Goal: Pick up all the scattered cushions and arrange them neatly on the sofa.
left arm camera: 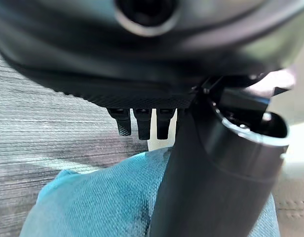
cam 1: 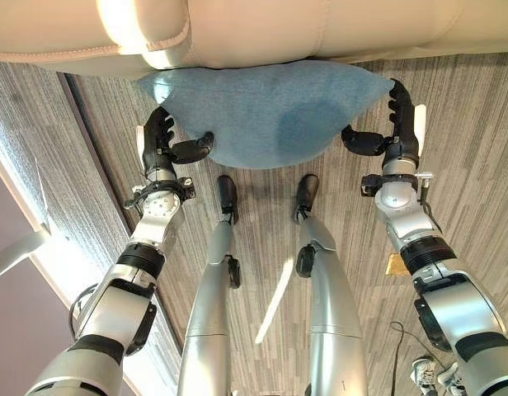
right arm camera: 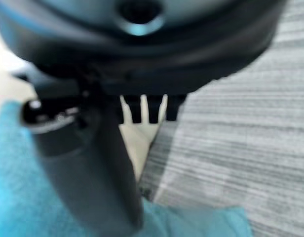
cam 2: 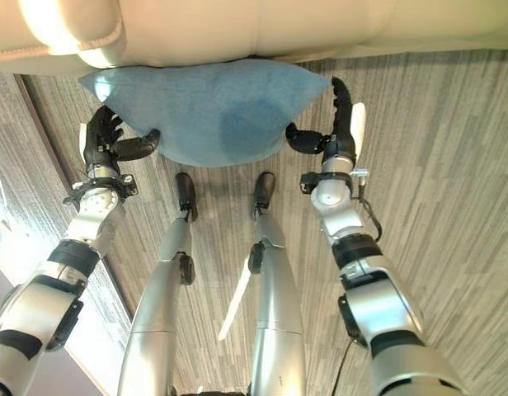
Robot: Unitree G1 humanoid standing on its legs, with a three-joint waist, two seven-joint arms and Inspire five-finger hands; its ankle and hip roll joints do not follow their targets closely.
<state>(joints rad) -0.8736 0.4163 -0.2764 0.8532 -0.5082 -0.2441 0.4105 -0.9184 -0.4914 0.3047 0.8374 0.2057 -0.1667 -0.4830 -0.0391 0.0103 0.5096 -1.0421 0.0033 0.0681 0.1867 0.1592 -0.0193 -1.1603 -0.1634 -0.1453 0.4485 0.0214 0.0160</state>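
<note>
A blue cushion (cam 1: 270, 111) hangs above the floor, just in front of the cream sofa's front edge (cam 1: 262, 29). It is pressed between my two hands. My left hand (cam 1: 161, 140) stands at its left end, fingers upright along the side and thumb against its near side. At the right end my right hand (cam 1: 400, 132) mirrors this. In the left wrist view the straight fingers (left arm camera: 142, 123) point past the cushion (left arm camera: 102, 197). The right wrist view has the cushion (right arm camera: 14, 187) beside the thumb, with the fingers (right arm camera: 142, 111) straight.
Grey striped carpet (cam 1: 477, 148) runs under the cushion and out to both sides. A pale bright strip (cam 1: 39, 272) runs along the floor at the left. A pair of shoes (cam 1: 431, 375) shows at the lower right corner.
</note>
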